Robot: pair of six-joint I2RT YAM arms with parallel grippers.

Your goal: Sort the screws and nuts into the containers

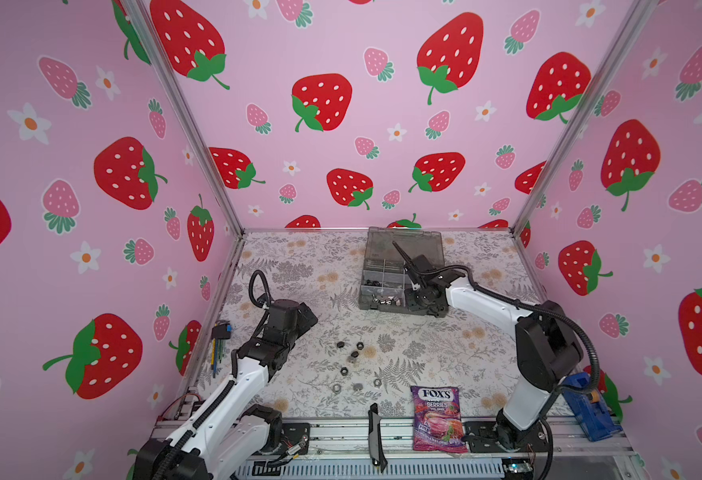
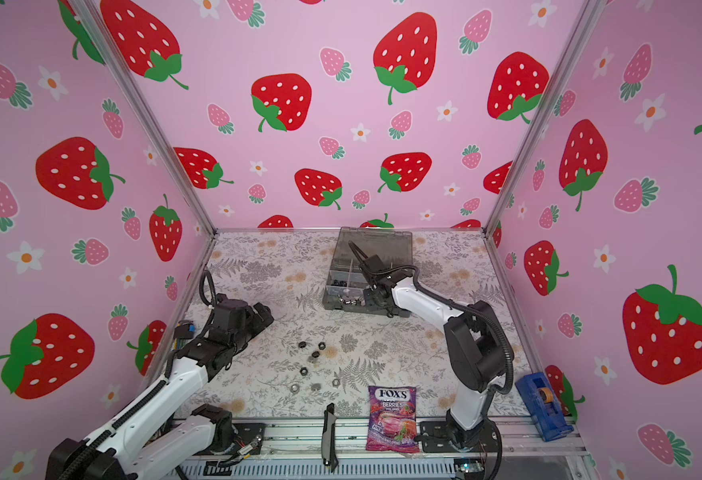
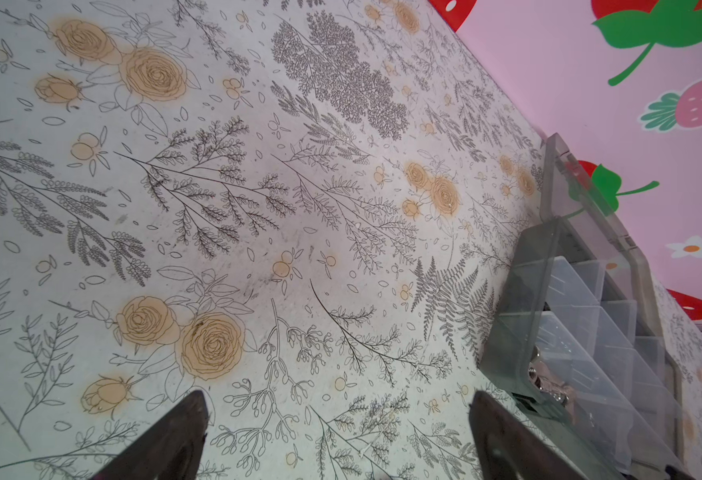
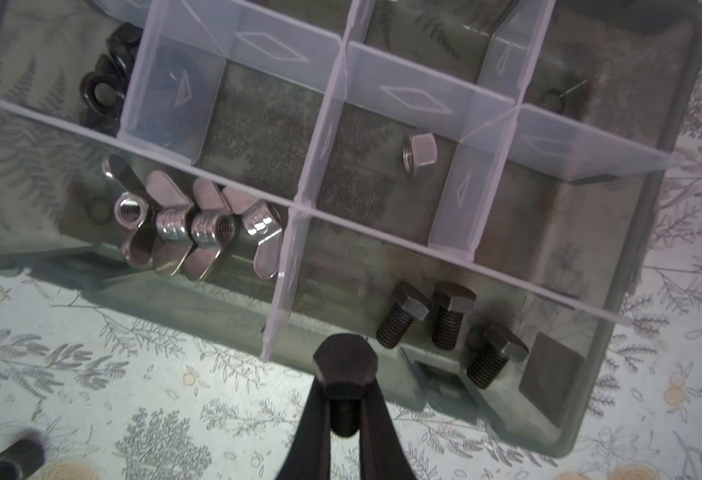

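- Bare tabletop (image 1: pixel 299 266) lies open between the left arm (image 1: pixel 249 374) and the organiser box (image 1: pixel 386 243).
- The right arm (image 1: pixel 482 303) hangs over the box's near right corner, blocking that side.
- Loose nuts (image 1: pixel 354 354) dot mid-table.
- A candy bag (image 1: pixel 438 417) and a black tool (image 1: pixel 376 432) crowd the front edge.

3 pink walls (image 1: pixel 341 124), printed with red and pink strawberries and white flowers, close in the table (image 1: pixel 299 257), whose pale top bears grey ferns and tan roses (sharpest in the left wrist view). Silver posts (image 1: pixel 193 124) stand at the 2 back corners. The light is soft and even.
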